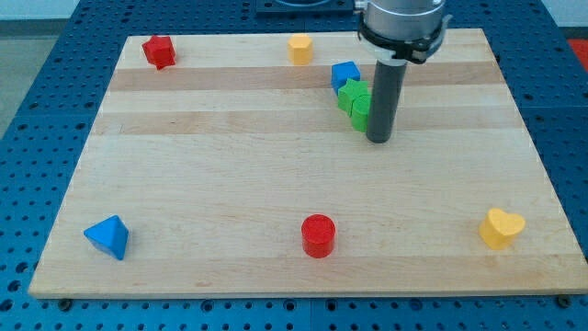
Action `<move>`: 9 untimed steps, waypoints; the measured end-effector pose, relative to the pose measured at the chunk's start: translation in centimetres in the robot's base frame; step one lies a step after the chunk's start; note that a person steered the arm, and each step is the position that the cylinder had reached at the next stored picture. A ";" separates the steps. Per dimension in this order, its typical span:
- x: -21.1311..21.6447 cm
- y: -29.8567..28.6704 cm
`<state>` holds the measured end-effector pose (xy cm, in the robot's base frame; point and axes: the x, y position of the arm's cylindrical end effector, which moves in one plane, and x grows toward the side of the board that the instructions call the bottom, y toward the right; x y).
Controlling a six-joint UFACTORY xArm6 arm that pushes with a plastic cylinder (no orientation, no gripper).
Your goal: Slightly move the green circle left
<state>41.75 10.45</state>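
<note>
Two green blocks sit close together right of centre near the view's top. The upper green block (351, 94) touches a blue block (345, 74) above it. The lower green block (361, 116) is partly hidden behind my rod. The lower of the two is the circle. My tip (378, 139) rests on the board against the right side of the lower green block, just below and right of the cluster.
A red block (158, 51) lies at the top left and a yellow block (299, 48) at the top middle. A blue triangle (108, 237), a red cylinder (319, 235) and a yellow heart (501, 227) lie along the wooden board's (230, 165) bottom.
</note>
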 end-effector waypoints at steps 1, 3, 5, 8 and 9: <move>-0.1 3.5; -2.9 3.8; -2.9 0.9; -2.9 -0.4; -1.1 -0.4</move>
<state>40.69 10.03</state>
